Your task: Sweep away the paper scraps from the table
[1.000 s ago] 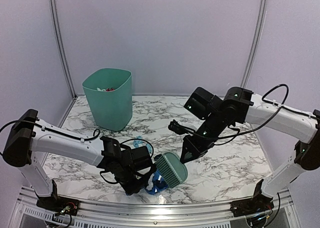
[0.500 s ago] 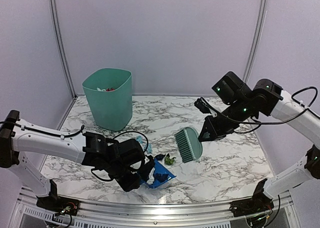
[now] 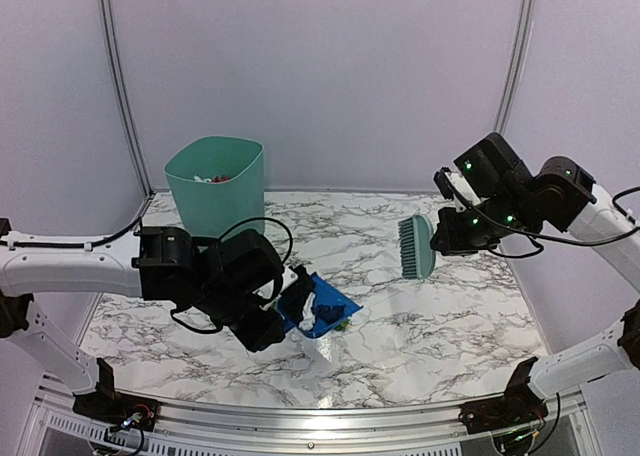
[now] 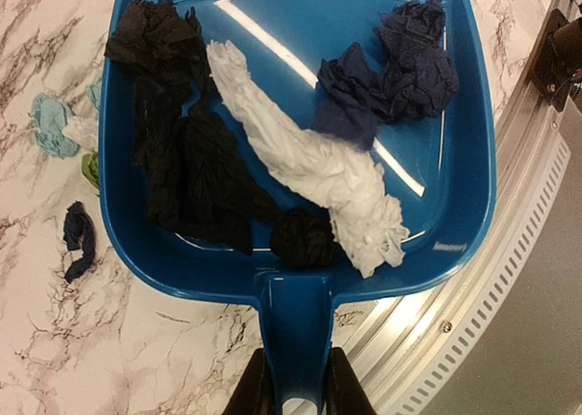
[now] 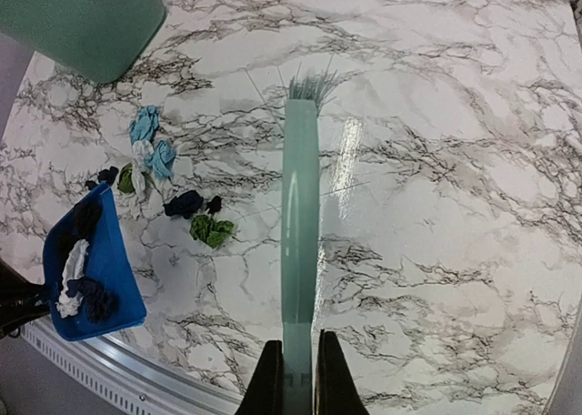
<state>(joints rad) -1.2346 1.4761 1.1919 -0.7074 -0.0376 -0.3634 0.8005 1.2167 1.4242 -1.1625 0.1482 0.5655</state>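
We see the left pincer (image 4: 293, 389) clamped on the handle of a blue dustpan (image 4: 473, 160), which carries several paper scraps (image 4: 309, 160). The right pincer (image 5: 293, 379) grips a mint-green brush (image 5: 300, 206) above the marble surface (image 5: 436, 160). We judge the job partly done: loose scraps (image 5: 211, 230) lie beside the dustpan.
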